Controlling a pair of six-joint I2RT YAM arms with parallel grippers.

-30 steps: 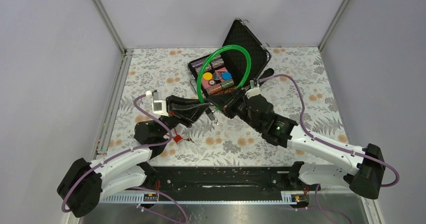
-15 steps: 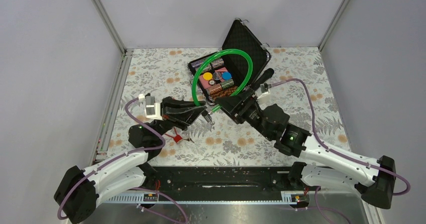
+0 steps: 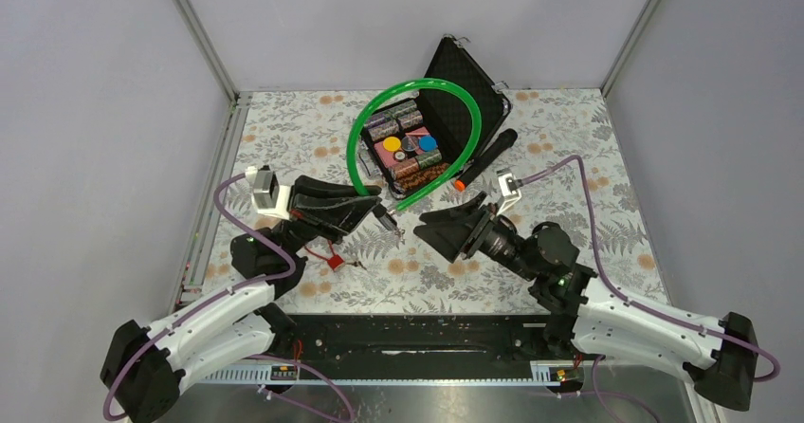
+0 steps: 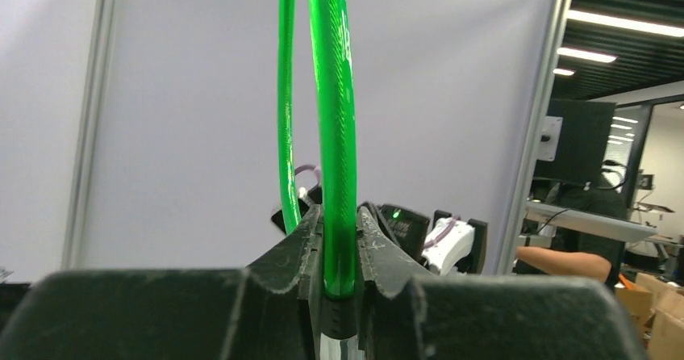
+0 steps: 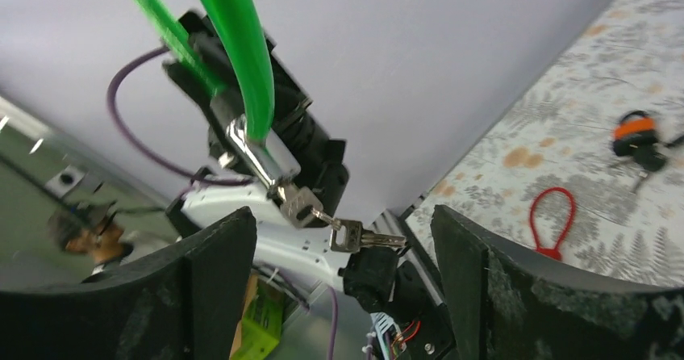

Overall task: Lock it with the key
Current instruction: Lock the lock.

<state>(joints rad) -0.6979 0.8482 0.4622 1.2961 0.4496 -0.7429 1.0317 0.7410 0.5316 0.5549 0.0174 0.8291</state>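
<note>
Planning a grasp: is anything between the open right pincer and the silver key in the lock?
Nothing visible: only air separates the right pincer from the small silvery metal key; a second key dangles from it.

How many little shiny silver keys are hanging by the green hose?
2. One small silvery metal key sticks out of the shiny metal lock on the green cable loop; a second silvery key dangles from it. Others may be hidden.

- Even overhead light is filling top view; shadows are falling soft.
- Ceiling strip lights [image 4: 605, 54] are glaring in left wrist bkgd.
- Green cable [image 5: 234, 45] is smearing w/ blur in right wrist view.
</note>
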